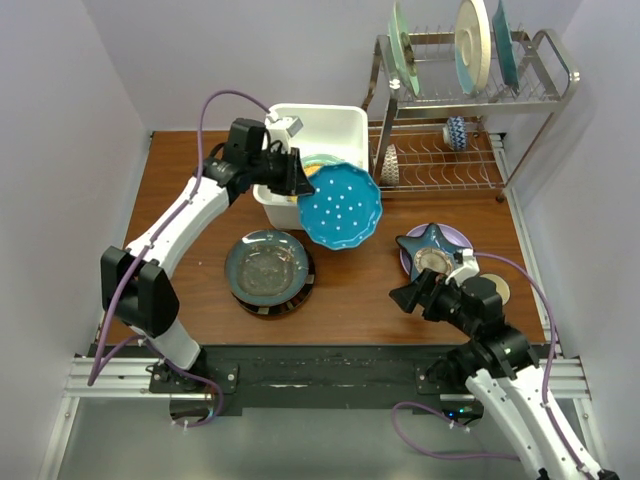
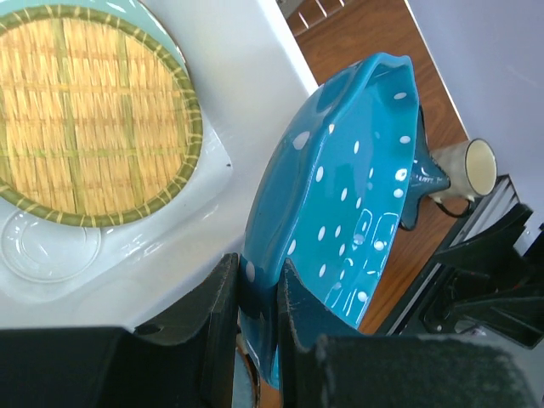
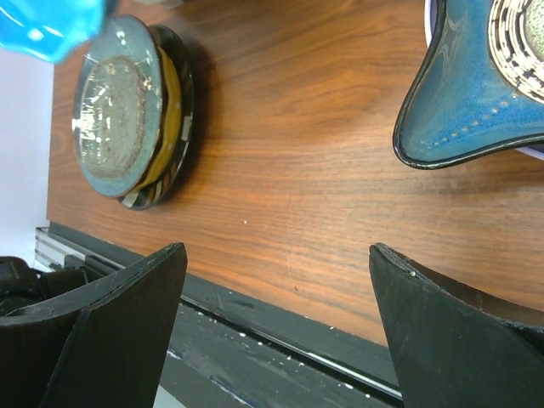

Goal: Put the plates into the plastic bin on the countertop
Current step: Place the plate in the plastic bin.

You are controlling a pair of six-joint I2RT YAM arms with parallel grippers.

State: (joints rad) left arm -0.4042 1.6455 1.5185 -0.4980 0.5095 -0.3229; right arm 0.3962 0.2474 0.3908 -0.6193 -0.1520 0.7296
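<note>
My left gripper (image 1: 298, 180) (image 2: 259, 285) is shut on the rim of a blue dotted plate (image 1: 342, 207) (image 2: 348, 187). The plate hangs tilted at the front right corner of the white plastic bin (image 1: 345, 125) (image 2: 246, 76), mostly outside it. A woven yellow plate (image 2: 85, 119) lies inside the bin. A dark teal plate (image 1: 266, 265) (image 3: 119, 106) tops a stack on the countertop (image 1: 350, 280) (image 3: 297, 144). A blue star-shaped plate (image 1: 432, 243) (image 3: 467, 93) rests on a lilac one at the right. My right gripper (image 1: 405, 296) (image 3: 276, 246) is open and empty above the countertop in front of the star-shaped plate.
A metal wire rack (image 1: 470, 100) with three large upright plates stands at the back right. A small cream mug (image 1: 497, 290) (image 2: 472, 166) sits by my right arm. A black rail (image 3: 280, 340) runs along the near edge.
</note>
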